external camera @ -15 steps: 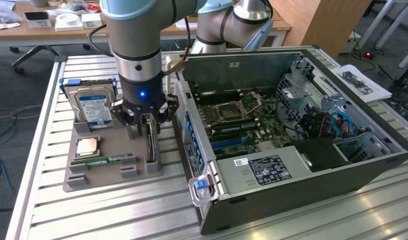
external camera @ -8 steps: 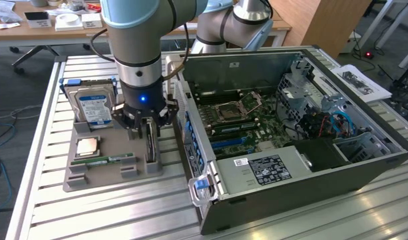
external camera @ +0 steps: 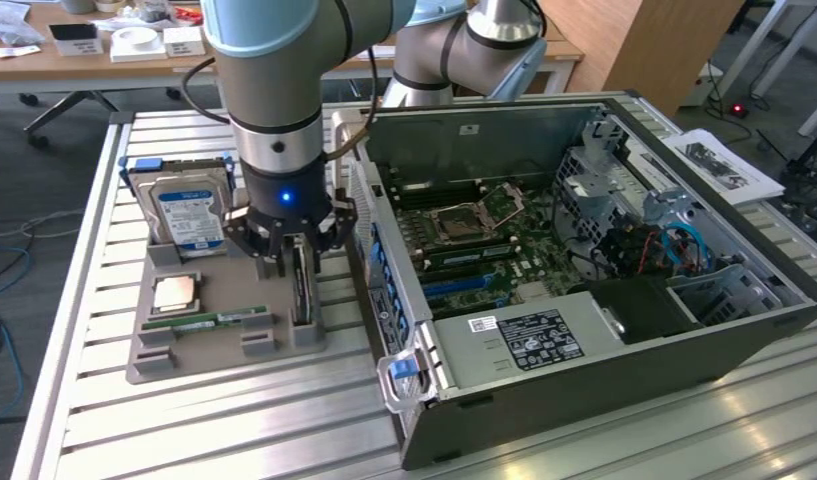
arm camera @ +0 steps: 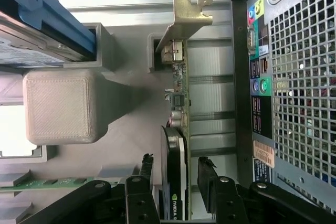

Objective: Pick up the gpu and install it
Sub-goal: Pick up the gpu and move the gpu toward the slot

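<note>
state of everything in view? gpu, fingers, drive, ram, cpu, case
gpu: on edge in its holder slot, not lifted
gripper: fingers open, straddling the gpu
hard drive: upright in the holder
RAM stick: on edge in the holder
CPU: flat in the holder
computer case: on its side, panel off, inside exposed

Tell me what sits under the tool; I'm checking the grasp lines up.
The gpu stands on edge in the grey holder, with the tool open astride it. Its lower edge, down in the slot, is hidden.
</note>
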Tool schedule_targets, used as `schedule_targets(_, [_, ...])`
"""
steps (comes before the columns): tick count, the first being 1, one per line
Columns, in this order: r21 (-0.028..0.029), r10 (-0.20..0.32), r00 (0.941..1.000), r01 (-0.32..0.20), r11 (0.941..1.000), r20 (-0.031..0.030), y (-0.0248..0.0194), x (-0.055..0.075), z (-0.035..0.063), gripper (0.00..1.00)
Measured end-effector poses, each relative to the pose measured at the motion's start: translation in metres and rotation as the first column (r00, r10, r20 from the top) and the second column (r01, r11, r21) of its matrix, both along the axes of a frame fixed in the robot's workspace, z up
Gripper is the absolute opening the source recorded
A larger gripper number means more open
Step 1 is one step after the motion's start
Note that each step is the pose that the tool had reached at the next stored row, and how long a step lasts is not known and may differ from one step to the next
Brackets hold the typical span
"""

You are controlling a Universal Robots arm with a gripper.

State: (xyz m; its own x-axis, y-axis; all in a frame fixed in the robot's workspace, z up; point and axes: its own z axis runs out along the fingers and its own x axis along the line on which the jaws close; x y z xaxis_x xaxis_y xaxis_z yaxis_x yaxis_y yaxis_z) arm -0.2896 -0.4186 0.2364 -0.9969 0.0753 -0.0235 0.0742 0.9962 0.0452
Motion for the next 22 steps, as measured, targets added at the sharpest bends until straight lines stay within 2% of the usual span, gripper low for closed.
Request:
schedule_targets(7, [-0.0002,0.0,1.0,0.0,1.0,-0.0002,0.0011,-0.0013,-0.0047,0.47])
schedule_targets(22, [-0.0001,0.0,1.0,0.0,1.0,-0.0002,0.0009,-0.0009,-0.0078,0.47])
